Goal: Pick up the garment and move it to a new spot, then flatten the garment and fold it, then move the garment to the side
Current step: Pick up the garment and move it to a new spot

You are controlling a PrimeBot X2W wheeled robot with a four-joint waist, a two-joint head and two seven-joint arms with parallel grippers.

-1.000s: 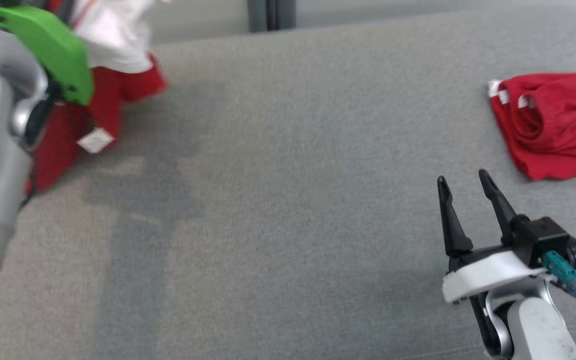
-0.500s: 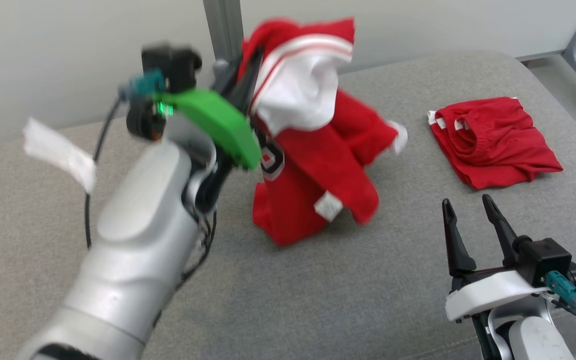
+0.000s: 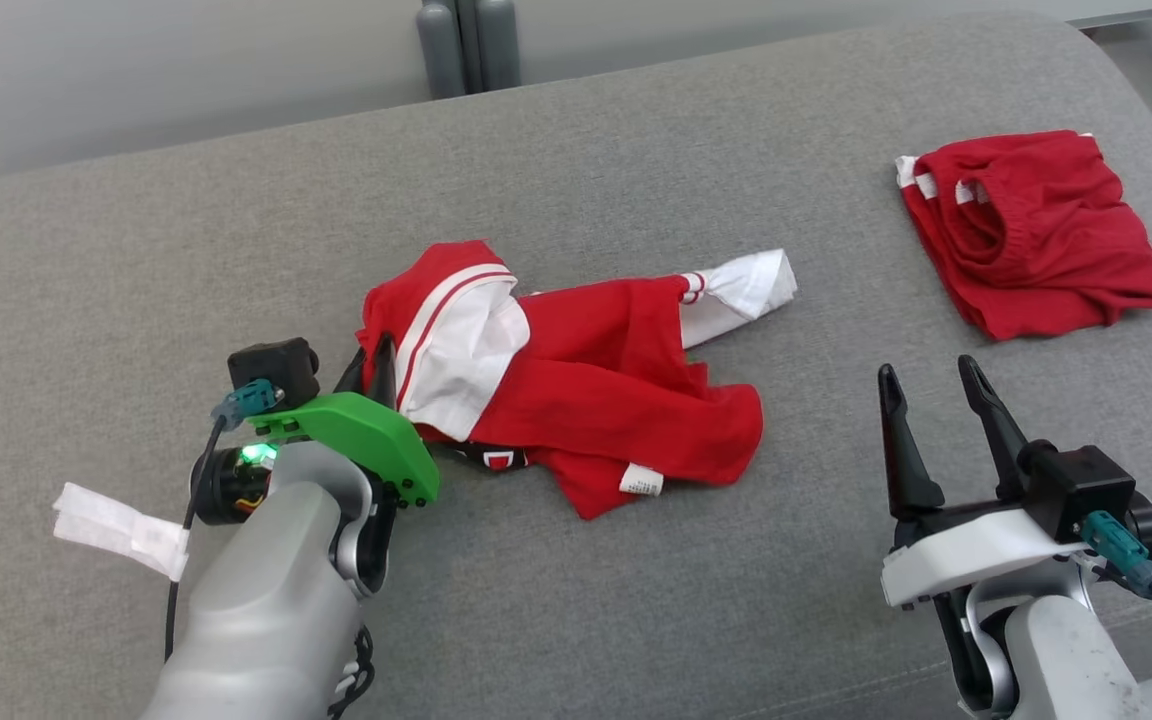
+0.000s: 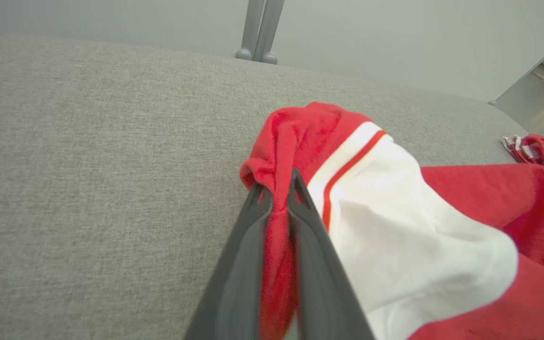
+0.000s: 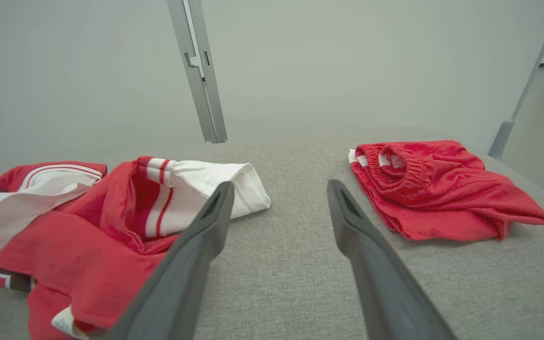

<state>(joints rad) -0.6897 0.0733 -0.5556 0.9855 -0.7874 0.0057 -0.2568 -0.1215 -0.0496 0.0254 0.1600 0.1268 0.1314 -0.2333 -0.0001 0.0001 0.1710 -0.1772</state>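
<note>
We found the red-and-white garment [image 3: 586,400] lying crumpled in the middle of the grey cushion [image 3: 696,140]. The left gripper [image 4: 279,184] had its jaws clamped on a red fold at the garment's edge. The right gripper [image 3: 926,368] stood near, jaws apart and empty. A folded red piece [image 3: 1026,235] lay well apart.

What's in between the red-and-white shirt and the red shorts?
Nothing but bare grey cushion lies between the shirt and the shorts, as the head view shows.

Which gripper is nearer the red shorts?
Right. Right gripper sits open just short of the red shorts; left gripper is far off, shut on the jersey.
</note>
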